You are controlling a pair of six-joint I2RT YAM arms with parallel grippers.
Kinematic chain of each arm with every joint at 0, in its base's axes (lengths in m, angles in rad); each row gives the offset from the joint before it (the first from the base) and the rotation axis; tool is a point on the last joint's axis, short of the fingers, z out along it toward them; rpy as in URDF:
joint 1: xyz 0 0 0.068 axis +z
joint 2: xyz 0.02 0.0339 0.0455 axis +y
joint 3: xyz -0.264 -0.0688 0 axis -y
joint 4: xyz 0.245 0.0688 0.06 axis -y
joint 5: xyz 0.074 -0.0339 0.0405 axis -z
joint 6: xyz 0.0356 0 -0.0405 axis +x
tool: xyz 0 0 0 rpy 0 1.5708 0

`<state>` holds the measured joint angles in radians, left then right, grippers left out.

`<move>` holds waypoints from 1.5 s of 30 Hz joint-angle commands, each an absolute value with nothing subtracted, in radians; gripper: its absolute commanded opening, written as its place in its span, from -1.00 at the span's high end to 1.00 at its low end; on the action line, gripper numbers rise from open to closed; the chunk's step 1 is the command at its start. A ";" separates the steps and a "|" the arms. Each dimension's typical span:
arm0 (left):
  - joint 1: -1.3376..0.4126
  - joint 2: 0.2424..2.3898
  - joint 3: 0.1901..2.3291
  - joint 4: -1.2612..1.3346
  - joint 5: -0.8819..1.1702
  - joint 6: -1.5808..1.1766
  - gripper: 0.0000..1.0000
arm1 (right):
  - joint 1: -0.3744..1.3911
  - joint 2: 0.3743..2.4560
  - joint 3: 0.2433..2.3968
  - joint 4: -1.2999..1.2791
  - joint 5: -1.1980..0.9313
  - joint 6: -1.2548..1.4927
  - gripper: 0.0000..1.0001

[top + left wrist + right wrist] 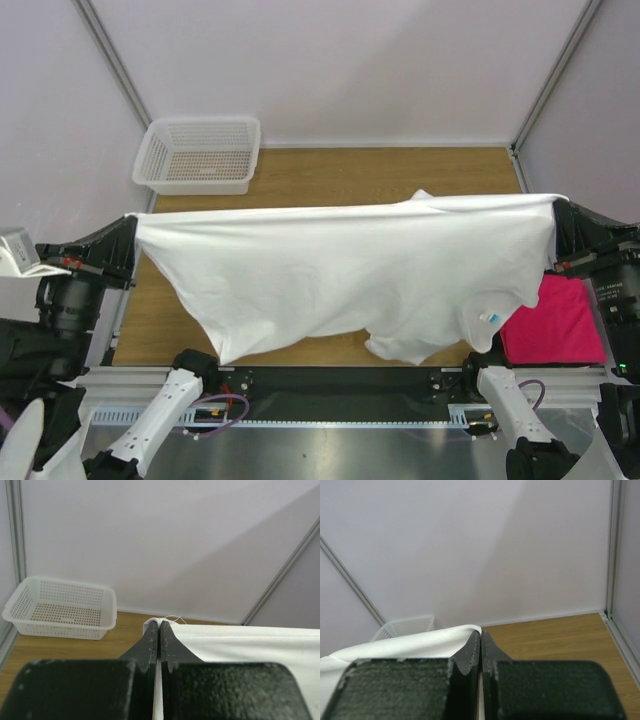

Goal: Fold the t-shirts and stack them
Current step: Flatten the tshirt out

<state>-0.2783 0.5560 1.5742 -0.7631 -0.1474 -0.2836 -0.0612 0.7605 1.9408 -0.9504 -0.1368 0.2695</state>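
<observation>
A large white t-shirt [340, 270] hangs stretched above the table between both arms, its small blue-white tag [489, 317] near the lower right. My left gripper [134, 232] is shut on the shirt's left corner; in the left wrist view [159, 625] cloth [240, 647] runs off to the right. My right gripper [556, 212] is shut on the right corner; in the right wrist view [480, 635] the cloth [405, 645] runs left. A folded magenta-pink t-shirt [555, 322] lies on the table at the near right, partly under the white one. No black shirt shows.
A white mesh basket [198, 153] stands at the table's far left; it also shows in the left wrist view [60, 607] and the right wrist view [405, 626]. Pale walls with metal posts enclose the wooden table [380, 175].
</observation>
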 commanded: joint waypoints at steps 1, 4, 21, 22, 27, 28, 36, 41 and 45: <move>-0.262 0.577 1.531 -0.828 -0.261 -0.333 0.99 | -0.072 0.767 1.918 -0.986 -0.006 0.259 1.00; -0.262 0.586 1.383 -0.744 -0.239 -0.370 0.99 | -0.072 0.755 1.797 -0.916 -0.012 0.267 1.00; -0.262 0.965 0.954 -0.218 -0.371 -0.460 1.00 | -0.072 0.873 1.051 -0.399 0.078 0.310 1.00; -0.262 0.998 0.953 -0.189 -0.374 -0.460 0.99 | -0.072 0.896 1.031 -0.355 0.087 0.311 1.00; -0.262 1.250 1.005 -0.084 -0.390 -0.453 0.99 | -0.072 1.050 0.959 -0.186 0.113 0.301 1.00; -0.262 1.288 1.021 -0.072 -0.391 -0.449 0.99 | -0.072 1.077 0.959 -0.163 0.106 0.298 1.00; -0.261 1.551 1.176 -0.009 -0.403 -0.422 0.99 | -0.072 1.340 1.015 0.047 0.061 0.299 1.00; -0.250 1.670 1.238 -0.005 -0.391 -0.416 0.99 | -0.071 1.500 1.092 0.087 0.038 0.285 1.00; -0.203 1.718 1.247 0.075 -0.307 -0.379 0.99 | -0.069 1.566 1.121 0.144 0.040 0.259 1.00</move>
